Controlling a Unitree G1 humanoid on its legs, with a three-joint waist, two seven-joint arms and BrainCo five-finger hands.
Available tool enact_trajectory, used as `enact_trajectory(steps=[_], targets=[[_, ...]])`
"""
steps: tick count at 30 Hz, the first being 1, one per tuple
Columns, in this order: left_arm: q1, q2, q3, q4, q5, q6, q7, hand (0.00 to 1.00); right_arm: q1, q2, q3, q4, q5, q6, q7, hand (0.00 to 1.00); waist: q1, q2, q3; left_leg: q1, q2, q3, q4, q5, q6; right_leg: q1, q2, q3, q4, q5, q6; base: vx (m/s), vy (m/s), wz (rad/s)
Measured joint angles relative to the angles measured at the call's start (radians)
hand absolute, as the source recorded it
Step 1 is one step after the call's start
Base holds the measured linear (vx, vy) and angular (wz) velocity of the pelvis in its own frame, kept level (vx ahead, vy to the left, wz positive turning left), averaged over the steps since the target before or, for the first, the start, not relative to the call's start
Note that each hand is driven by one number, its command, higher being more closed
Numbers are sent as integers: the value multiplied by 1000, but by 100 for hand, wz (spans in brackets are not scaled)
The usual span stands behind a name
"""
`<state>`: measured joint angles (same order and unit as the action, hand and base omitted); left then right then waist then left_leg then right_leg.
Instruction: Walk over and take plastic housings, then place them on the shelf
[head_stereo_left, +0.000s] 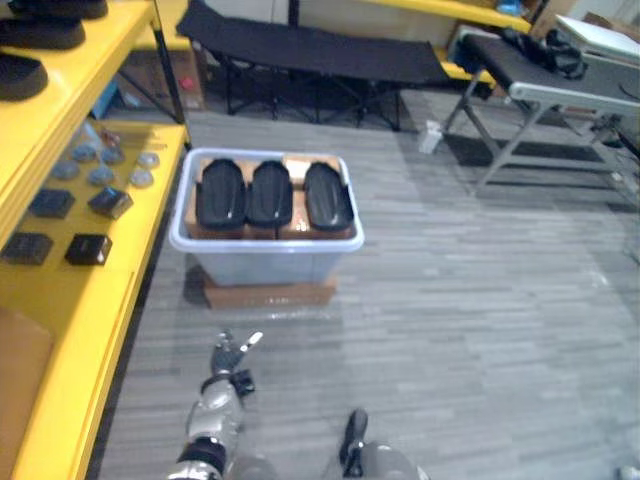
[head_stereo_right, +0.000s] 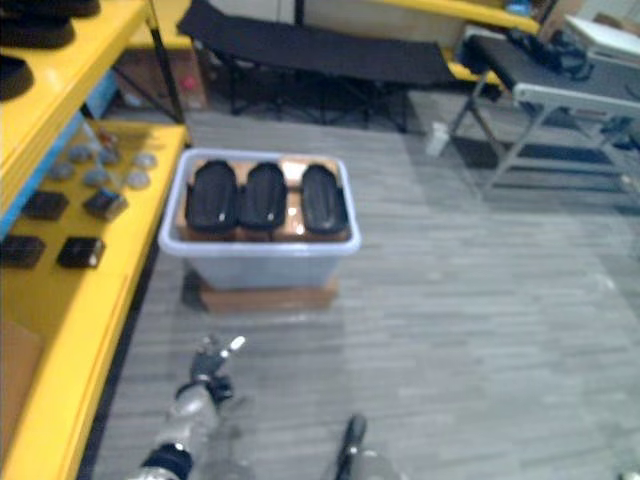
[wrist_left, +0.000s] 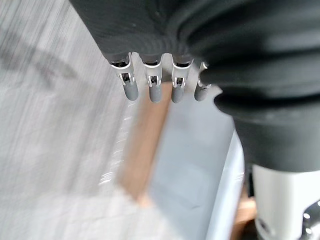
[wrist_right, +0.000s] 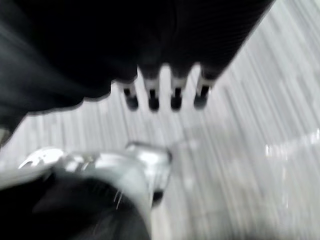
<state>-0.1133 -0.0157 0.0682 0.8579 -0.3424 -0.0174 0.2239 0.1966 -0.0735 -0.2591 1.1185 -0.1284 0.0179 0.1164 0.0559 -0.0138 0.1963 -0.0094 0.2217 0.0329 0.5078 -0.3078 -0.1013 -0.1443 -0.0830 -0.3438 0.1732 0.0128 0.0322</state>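
Left hand (head_stereo_left: 230, 357) low, fingers relaxed apart, empty. Right hand (wrist_right: 172, 75) fingers straight, empty. Three black plastic housings (head_stereo_left: 270, 193) lie in pale bin (head_stereo_left: 265, 262) ahead of left hand; yellow shelf (head_stereo_left: 90, 300) to its left.

Housings (head_stereo_left: 270, 193) in bin (head_stereo_left: 265, 265) on board (head_stereo_left: 270, 295); shelf (head_stereo_left: 95, 320) to left

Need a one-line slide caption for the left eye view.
Three black plastic housings side by side in a pale bin beside the yellow shelf; left hand open, low in front.
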Motion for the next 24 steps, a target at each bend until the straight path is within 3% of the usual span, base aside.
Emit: enact_trajectory(steps=[1, 2, 3, 4, 6, 7, 8, 9, 10, 11, 12, 14, 16, 17, 18, 19, 20, 22, 24], targets=[[51, -8, 20, 54, 0, 37, 15, 0, -6, -11, 27, 0, 4, -18, -34, 0, 5, 11, 2, -66, 14, -17, 170, 56, -12, 52, 13, -5, -17, -17, -15, 234, -204, 0], [84, -13, 56, 72, -11, 64, 35, 0, -11, -11, 27, -2, 5, -42, -48, 0, 12, 9, 3, -103, 7, -34, 259, 67, -30, 98, 20, -9, -41, -20, -19, 200, -167, 2], [103, 14, 105, 83, -2, 67, 49, 0, -27, -14, 28, -3, 14, -90, -56, 0, 36, 6, 4, -126, -12, -13, 262, 51, -38, 163, 16, -10, -71, -23, -22, 98, -78, -3], [112, 22, 131, 90, -2, 73, 48, 0, -37, -16, 28, -9, 17, -119, -59, 0, 45, 5, 2, -133, -26, 1, 234, 46, -33, 184, 12, -8, -84, -23, -22, -71, -5, -20], [179, 47, 236, 128, 0, 104, 38, 0, -99, -21, 31, -46, 17, -214, -76, 0, 68, 5, 2, -144, -86, 36, -13, 56, -22, 238, -24, 7, -113, -44, 12, -330, 52, -24], [199, 54, 245, 136, 12, 117, 34, 0, -113, -28, 42, -58, 17, -231, -77, 0, 69, 12, 0, -151, -96, 33, -97, 84, -14, 244, -30, 5, -113, -52, 23, -372, 65, 2], [221, 59, 248, 146, 34, 130, 30, 0, -125, -40, 58, -67, 17, -248, -79, 0, 72, 24, -2, -153, -102, 32, -182, 125, -7, 254, -32, -2, -114, -67, 32, -226, 131, 17], [269, 69, 266, 167, 58, 150, 16, 0, -147, -59, 82, -75, 20, -262, -91, 0, 88, 34, 2, -139, -120, 39, -235, 223, 36, 284, -41, -7, -110, -91, 55, -111, 180, 35], [304, 82, 275, 189, 93, 163, -8, 0, -161, -57, 115, -86, 32, -267, -98, 0, 99, 27, -8, -119, -151, 35, -270, 227, 41, 304, -62, -11, -121, -93, 60, 113, 190, 54], [342, 108, 281, 197, 154, 163, -46, 0, -176, -58, 142, -89, 50, -268, -111, 0, 106, -4, -7, -115, -182, 28, -283, 227, 45, 320, -82, -17, -138, -102, 68, 255, 117, 63], [358, 129, 287, 203, 188, 159, -80, 0, -207, -61, 142, -89, 76, -261, -121, 0, 128, -19, 0, -122, -200, 24, -275, 223, 48, 328, -92, -21, -150, -102, 69, 272, 61, 64], [366, 141, 317, 205, 205, 141, -120, 0, -234, -85, 133, -88, 106, -249, -125, 0, 113, -22, 9, -163, -207, 71, -226, 205, 64, 357, -101, -54, -151, -94, 81, 196, 122, 105], [367, 128, 325, 205, 235, 94, -157, 0, -242, -102, 133, -76, 128, -236, -116, 0, 128, -26, 10, -141, -218, 69, -217, 159, 92, 356, -122, -56, -69, -121, 114, 175, 138, 55], [376, 102, 321, 205, 236, 68, -167, 0, -241, -104, 131, -68, 130, -235, -109, 0, 126, -20, 10, -104, -214, 71, -229, 140, 100, 309, -154, -42, 91, -145, 148, 116, 72, -8], [378, 90, 317, 204, 235, 51, -169, 0, -241, -103, 130, -61, 123, -234, -103, 0, 120, -19, 10, -76, -213, 69, -242, 134, 107, 275, -175, -34, 196, -147, 151, 79, 111, -7], [372, 87, 285, 192, 233, 23, -166, 0, -230, -91, 121, -33, 101, -228, -91, 0, 108, -20, 12, -20, -222, 60, -272, 126, 120, 194, -232, -30, 425, -143, 149, 61, 72, 33], [345, 115, 227, 167, 227, -12, -156, 0, -201, -65, 114, -18, 64, -224, -82, 0, 92, -26, 16, 8, -220, 21, -286, 117, 123, 163, -244, -43, 481, -202, 105, 85, 37, 60], [269, 149, 158, 125, 200, -57, -142, 0, -150, -32, 115, 7, 14, -209, -69, 0, 68, -39, 17, 19, -202, -56, -306, 120, 113, 137, -192, -66, 360, -237, 79, 182, -69, 117], [192, 167, 110, 89, 168, -81, -116, 0, -145, -31, 105, 10, -9, -207, -66, 0, 44, -37, 19, 6, -175, -111, -312, 130, 89, 97, -137, -54, 149, -209, 80, 14, -77, 92]])
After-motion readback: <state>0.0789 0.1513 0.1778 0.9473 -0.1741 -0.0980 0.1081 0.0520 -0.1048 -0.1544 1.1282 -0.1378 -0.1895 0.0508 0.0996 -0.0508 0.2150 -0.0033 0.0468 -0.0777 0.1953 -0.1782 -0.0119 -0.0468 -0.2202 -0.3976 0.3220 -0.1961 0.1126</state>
